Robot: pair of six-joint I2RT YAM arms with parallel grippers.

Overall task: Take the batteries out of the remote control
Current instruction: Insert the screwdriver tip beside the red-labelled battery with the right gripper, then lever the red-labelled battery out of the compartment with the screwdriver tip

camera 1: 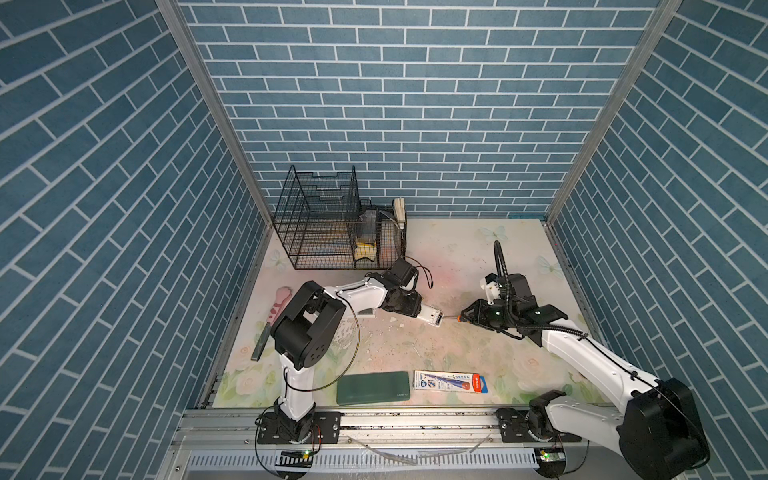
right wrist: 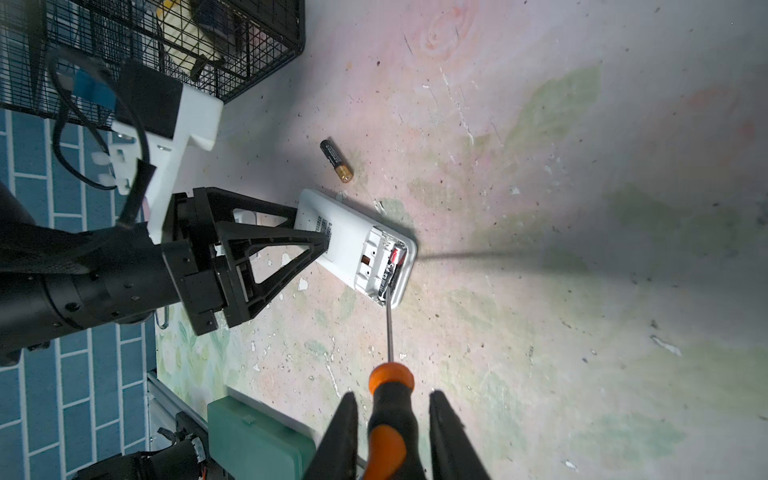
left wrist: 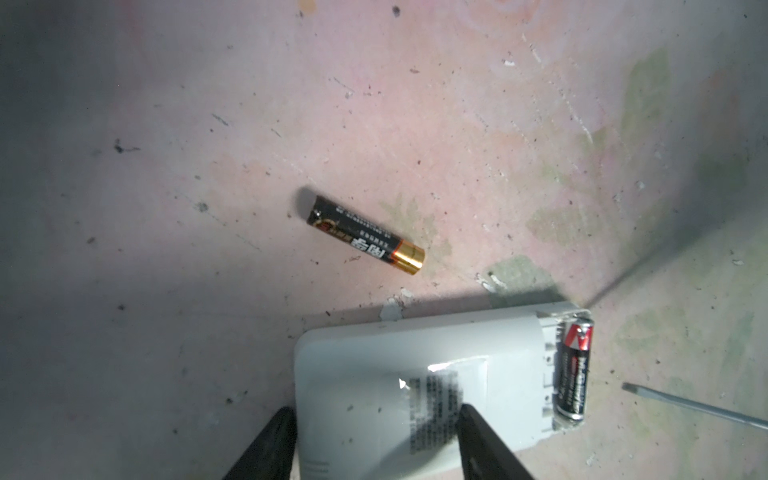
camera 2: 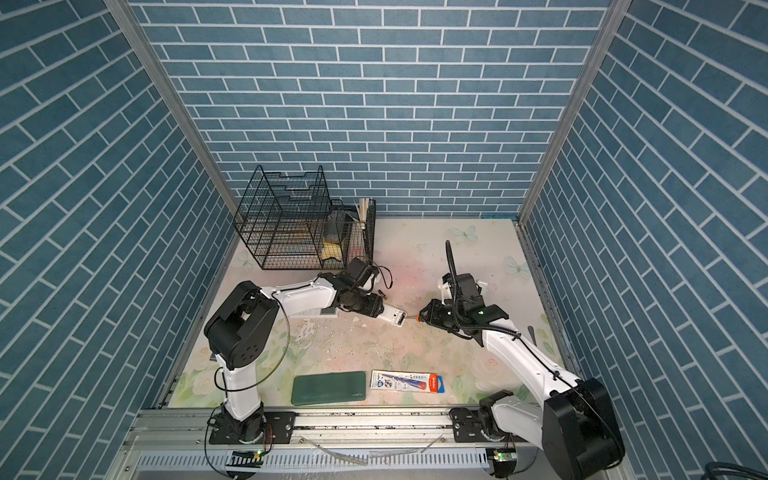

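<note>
The white remote control (left wrist: pixel 374 361) lies back up on the table, its battery bay open at the far end. One black and red battery (left wrist: pixel 575 370) sits in the bay's outer slot (right wrist: pixel 390 270); the slot beside it is empty. Another battery (left wrist: pixel 365 235), black with a gold end, lies loose on the table (right wrist: pixel 336 166) beside the remote. My left gripper (left wrist: pixel 376 411) is shut on the remote's near end (camera 1: pixel 432 318). My right gripper (right wrist: pixel 393 395) is shut on the orange and black screwdriver (right wrist: pixel 390 415). Its tip is at the bay's edge, by the battery's end.
A black wire rack (camera 1: pixel 320 224) stands at the back left. A green case (camera 1: pixel 372 387) and a printed packet (camera 1: pixel 451 381) lie near the front edge. A pink-handled tool (camera 1: pixel 278 307) lies by the left wall. White flakes dot the tabletop.
</note>
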